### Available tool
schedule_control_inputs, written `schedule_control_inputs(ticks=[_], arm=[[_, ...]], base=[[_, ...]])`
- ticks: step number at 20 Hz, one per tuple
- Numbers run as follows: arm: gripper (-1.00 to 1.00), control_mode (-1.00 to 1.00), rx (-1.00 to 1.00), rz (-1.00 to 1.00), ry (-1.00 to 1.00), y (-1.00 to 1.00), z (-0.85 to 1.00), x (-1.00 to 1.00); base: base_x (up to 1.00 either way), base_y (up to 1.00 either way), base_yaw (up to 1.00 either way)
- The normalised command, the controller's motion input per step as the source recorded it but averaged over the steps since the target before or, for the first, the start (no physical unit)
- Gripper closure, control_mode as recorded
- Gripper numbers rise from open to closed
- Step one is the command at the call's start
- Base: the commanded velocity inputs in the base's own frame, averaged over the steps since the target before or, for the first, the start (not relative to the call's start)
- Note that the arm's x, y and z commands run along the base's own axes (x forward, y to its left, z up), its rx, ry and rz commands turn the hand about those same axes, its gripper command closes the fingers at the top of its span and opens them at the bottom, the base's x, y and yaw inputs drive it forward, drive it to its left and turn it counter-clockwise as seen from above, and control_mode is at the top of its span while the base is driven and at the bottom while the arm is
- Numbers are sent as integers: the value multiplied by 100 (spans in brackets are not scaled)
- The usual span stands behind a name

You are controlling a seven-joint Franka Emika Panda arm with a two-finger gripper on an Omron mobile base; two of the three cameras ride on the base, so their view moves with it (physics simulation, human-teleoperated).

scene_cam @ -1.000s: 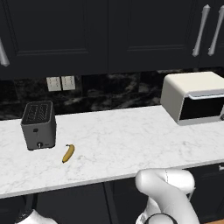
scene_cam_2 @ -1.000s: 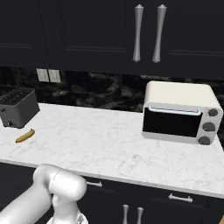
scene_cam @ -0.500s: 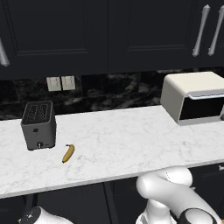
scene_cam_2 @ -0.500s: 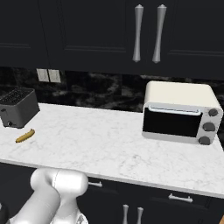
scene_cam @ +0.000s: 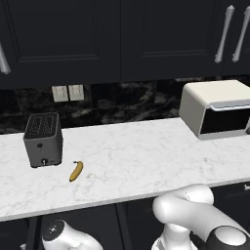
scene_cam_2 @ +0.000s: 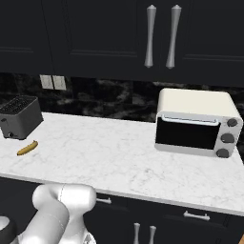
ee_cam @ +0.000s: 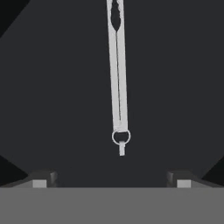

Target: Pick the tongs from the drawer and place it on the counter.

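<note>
In the hand view the slim silvery tongs [ee_cam: 117, 74] lie on the dark floor of the drawer [ee_cam: 57, 96], running from the top edge down to a small ring at their joined end. My gripper [ee_cam: 111, 179] is open above the drawer, its two fingertips [ee_cam: 41, 180] wide apart, with the tongs' ring end a little beyond the gap. Nothing is between the fingers. The white marble counter [scene_cam: 146, 156] [scene_cam_2: 109, 157] spans both base views, with my arm bent low in front of its edge.
On the counter stand a grey toaster [scene_cam: 43, 139] [scene_cam_2: 19, 116] at the left and a white toaster oven [scene_cam: 217, 108] [scene_cam_2: 195, 121] at the right. A yellow banana [scene_cam: 75, 171] [scene_cam_2: 27, 147] lies near the toaster. Black upper cabinets with silver handles [scene_cam_2: 150, 35] hang above.
My arm's elbow has shifted only slightly in front of the counter edge in both base views. Nothing on the counter has moved.
</note>
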Motion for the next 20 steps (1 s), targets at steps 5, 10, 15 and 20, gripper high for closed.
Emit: schedule_control_inputs(ticks=[5,10,15,20], arm=[[-100,-100,-3,8,-2,2,-42,36],[-100,-100,0,5,0,6,-28,41],[-100,-100,-2,1,0,43,-32,8],[-100,-100,0,0,0,14,-45,15]], base=[[0,0,0],[0,0,0],[0,0,0],[0,0,0]])
